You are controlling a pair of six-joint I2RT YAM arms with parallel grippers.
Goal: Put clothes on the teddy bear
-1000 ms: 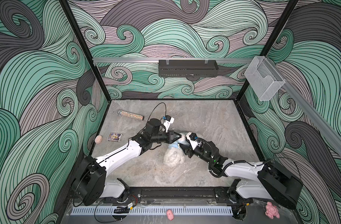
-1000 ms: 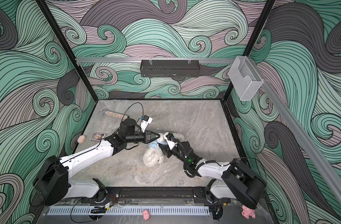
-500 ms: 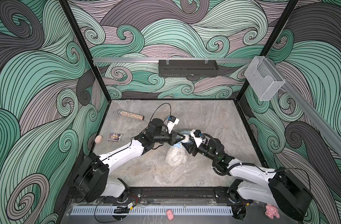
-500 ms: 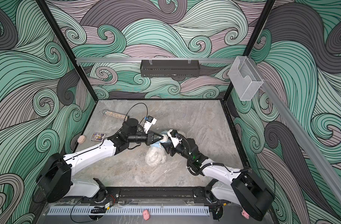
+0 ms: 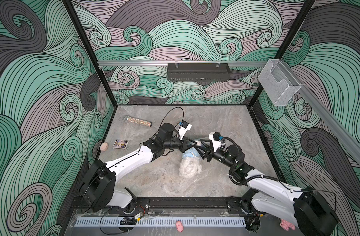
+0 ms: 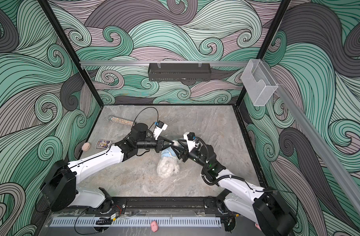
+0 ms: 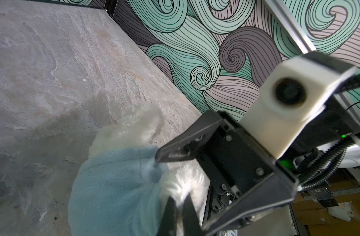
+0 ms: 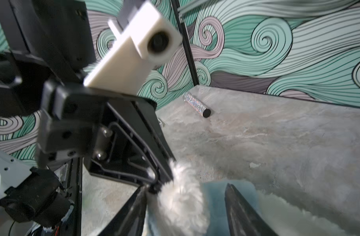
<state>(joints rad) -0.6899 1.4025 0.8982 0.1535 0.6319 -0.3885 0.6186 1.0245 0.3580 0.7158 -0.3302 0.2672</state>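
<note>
Bear: the fluffy white plush teddy bear (image 5: 189,171) lay near the middle of the grey stone-look worktop (image 5: 226,126), a pale blue fleece garment (image 5: 189,154) bunched round its upper body.
Left gripper (image 5: 194,143): pinched shut on one white furry limb of the bear — tips buried in the fur.
Right gripper (image 5: 198,147): jaws standing apart, straddling that same limb, one finger (image 7: 181,149) against the blue fleece.
Far left corner: a glittery tube (image 5: 137,121), lying flat.
</note>
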